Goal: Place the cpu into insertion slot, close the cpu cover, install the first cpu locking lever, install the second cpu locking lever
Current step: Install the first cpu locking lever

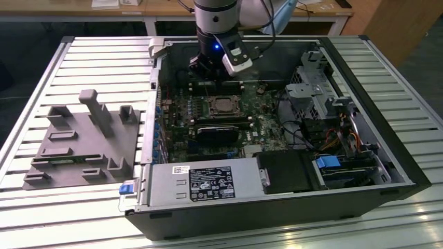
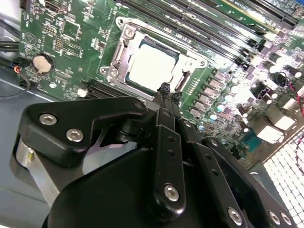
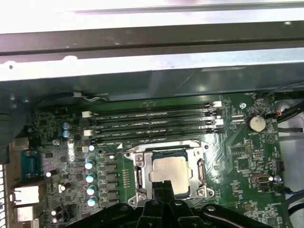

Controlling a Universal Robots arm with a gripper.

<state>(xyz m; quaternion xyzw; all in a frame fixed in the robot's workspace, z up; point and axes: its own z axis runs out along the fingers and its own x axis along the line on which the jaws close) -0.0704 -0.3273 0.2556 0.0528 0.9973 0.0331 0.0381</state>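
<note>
The hand (image 3: 164, 187), fingers pressed together and empty, hangs just over the near edge of the slot (image 3: 138, 166). The cpu (image 3: 172, 170) lies inside it, under the cover (image 3: 166, 151). I judge the cpu light, stiff and fragile; hold it only by its edges. The levers are in view.

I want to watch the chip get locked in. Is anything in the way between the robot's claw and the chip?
No, nothing visible is. In the first wrist view the gripper hangs with shut tips close to the cpu, which sits framed by the cpu cover; only air lies between.
</note>
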